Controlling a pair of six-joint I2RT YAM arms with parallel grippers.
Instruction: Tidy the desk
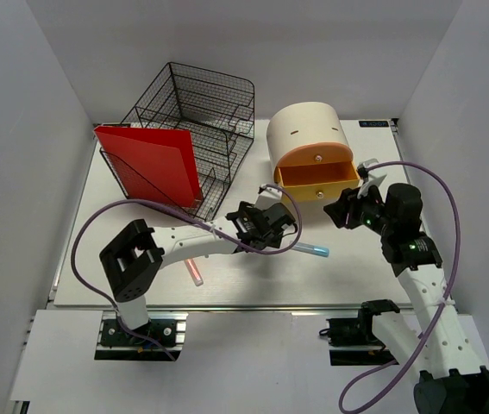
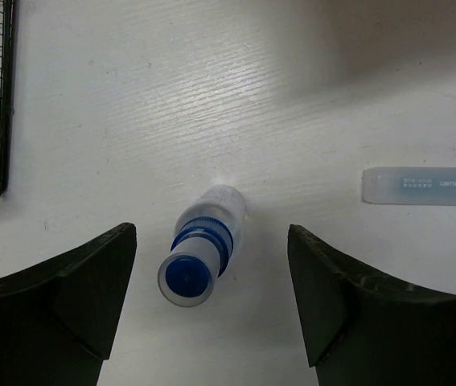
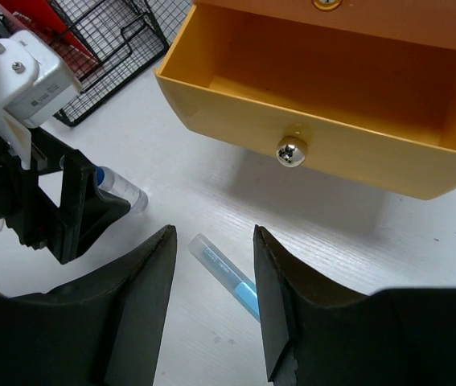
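On the white desk (image 1: 253,280) lies a small clear bottle with a blue cap (image 2: 201,256). My left gripper (image 2: 211,277) hangs open over it, a finger on each side and neither touching. A clear tube with a light blue end (image 3: 226,271) lies to its right, also visible from above as the tube (image 1: 313,250). My right gripper (image 3: 211,277) is above that tube with its jaws partly apart and nothing between them. In the top view the left gripper (image 1: 266,226) hides the bottle, and the right gripper (image 1: 347,211) is beside the orange drawer.
The round beige drawer unit (image 1: 304,129) stands at the back with its orange drawer (image 3: 332,153) pulled out. A black wire mesh tray (image 1: 201,103) holding a red folder (image 1: 153,164) stands at the back left. A pink tube (image 1: 194,272) lies near the front.
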